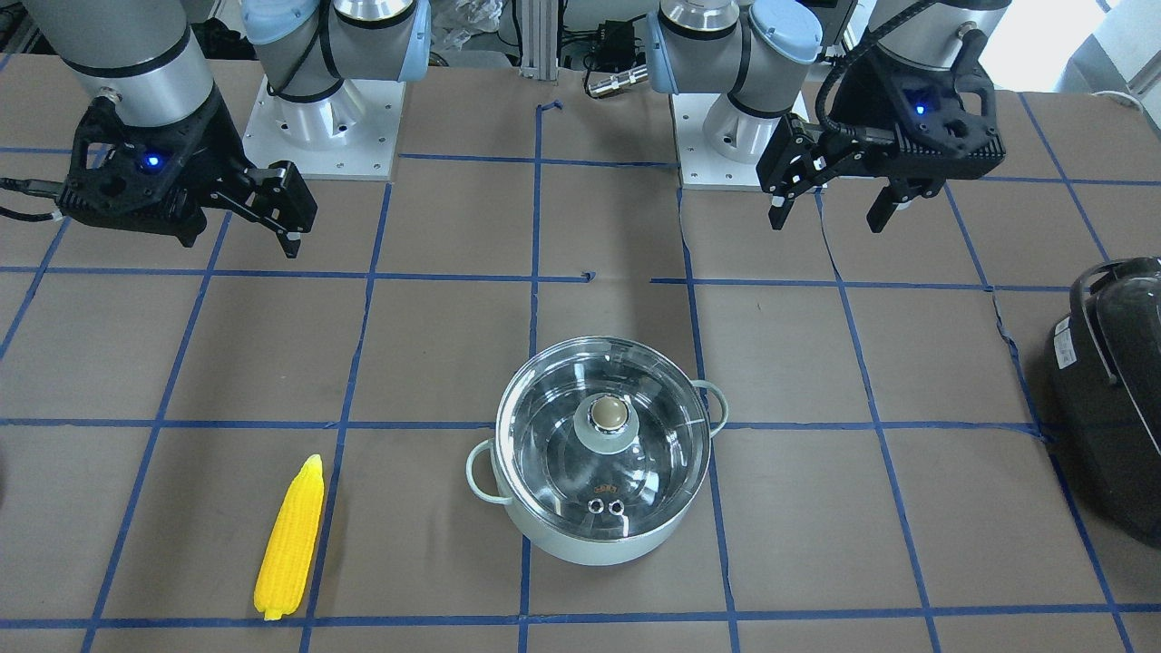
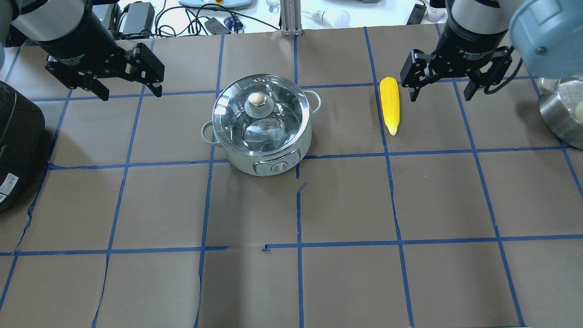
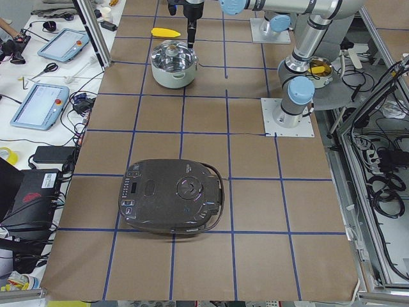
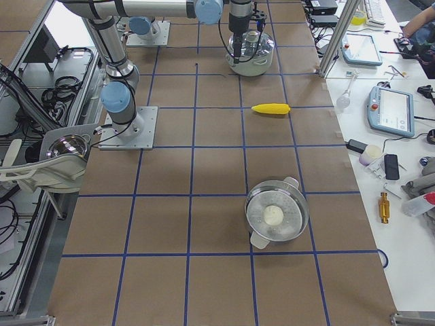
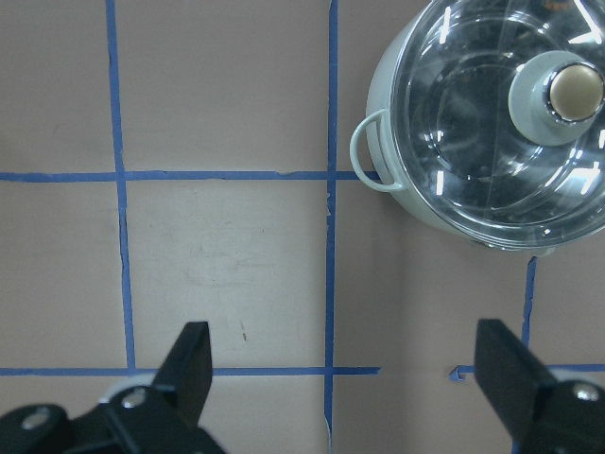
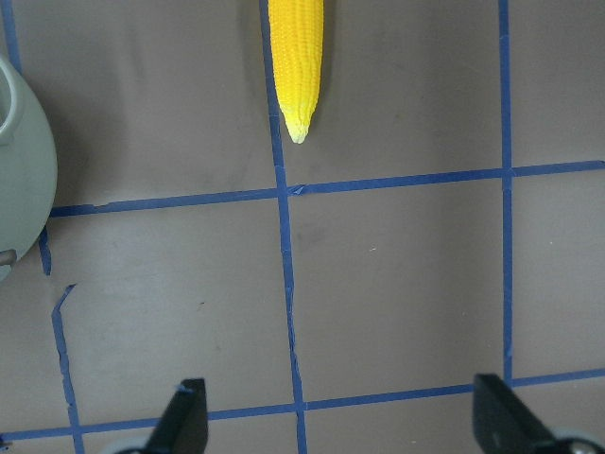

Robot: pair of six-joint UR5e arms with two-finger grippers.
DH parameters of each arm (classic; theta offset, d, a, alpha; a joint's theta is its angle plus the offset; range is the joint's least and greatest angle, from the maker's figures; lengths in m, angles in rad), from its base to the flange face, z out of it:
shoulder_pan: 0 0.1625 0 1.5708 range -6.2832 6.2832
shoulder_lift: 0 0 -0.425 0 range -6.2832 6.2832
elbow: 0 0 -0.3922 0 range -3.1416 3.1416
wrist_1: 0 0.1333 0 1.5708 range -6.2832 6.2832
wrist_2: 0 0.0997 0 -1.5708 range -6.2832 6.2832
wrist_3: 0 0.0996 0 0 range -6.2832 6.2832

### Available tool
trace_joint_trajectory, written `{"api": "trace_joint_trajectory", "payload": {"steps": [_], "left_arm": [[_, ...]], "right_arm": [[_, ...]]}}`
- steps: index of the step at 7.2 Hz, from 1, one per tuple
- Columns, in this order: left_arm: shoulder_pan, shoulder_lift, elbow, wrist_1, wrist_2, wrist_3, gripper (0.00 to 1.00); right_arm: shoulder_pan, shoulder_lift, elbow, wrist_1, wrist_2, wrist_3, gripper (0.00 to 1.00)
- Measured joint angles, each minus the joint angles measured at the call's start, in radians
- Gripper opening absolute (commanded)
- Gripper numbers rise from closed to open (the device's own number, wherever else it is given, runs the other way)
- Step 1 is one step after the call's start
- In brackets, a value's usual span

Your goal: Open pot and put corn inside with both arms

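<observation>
The mint-green pot (image 1: 544, 535) stands on the table with its glass lid (image 1: 553, 444) on, knob (image 1: 609, 414) up. It also shows in the overhead view (image 2: 237, 157) and the left wrist view (image 5: 402, 194). The yellow corn (image 1: 290, 540) lies flat beside it, apart from it, and shows in the overhead view (image 2: 390, 105) and the right wrist view (image 6: 296, 57). My left gripper (image 2: 131, 91) hangs open and empty above the table, off to the pot's side. My right gripper (image 2: 441, 96) hangs open and empty well away from the corn, high above the table.
A large black appliance (image 2: 18, 146) lies at the table's end on my left side. A steel pot (image 4: 275, 217) with a white ball in it stands at the end on my right. Blue tape lines grid the brown table cover (image 2: 346, 200).
</observation>
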Motion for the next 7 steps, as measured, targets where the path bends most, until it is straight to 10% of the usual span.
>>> {"api": "trace_joint_trajectory", "payload": {"steps": [7], "left_arm": [[-0.003,-0.004,0.000,0.001,-0.002,-0.002,1.00]], "right_arm": [[0.000,0.000,0.000,0.001,-0.004,-0.014,1.00]]}}
